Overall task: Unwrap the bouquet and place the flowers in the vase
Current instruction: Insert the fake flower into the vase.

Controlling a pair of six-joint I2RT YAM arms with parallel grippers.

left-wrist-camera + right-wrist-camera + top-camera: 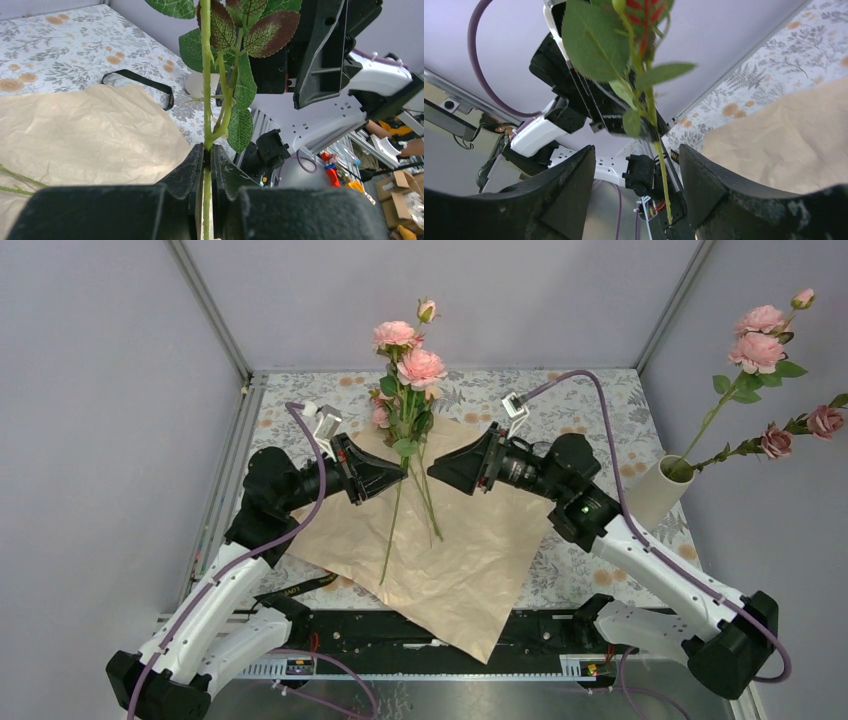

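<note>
Flowers (pixel 420 365), a small bunch of pink and peach roses with green leaves, stand upright at the centre of the top view, with the blooms toward the back of the table and the thin stems running down over the paper (pixel 460 560). The left gripper (pixel 400 472) comes in from the left and is clamped tight on one stem just below the lowest leaves. In the left wrist view its fingers (pixel 192 170) press a green stem from both sides. The right gripper (pixel 432 472) faces it from the right, just beside the bunch, with its jaws spread wide and holding nothing. In the right wrist view one stem passes between the fingers (pixel 574 180) without touching either, nearer the right-hand one. The paper, tan side up and crinkled, lies spread flat on the floral tablecloth (pixel 600 410) beneath both grippers. A black ribbon (pixel 295 588) lies loose at the paper's lower left edge. It seems to carry small pale lettering, but this is too small to read. The vase (pixel 655 490), a plain cream tube, stands at the right edge of the table, well apart from the bunch, and other roses (pixel 757 350), pink and mauve, lean out of it to the upper right.
</note>
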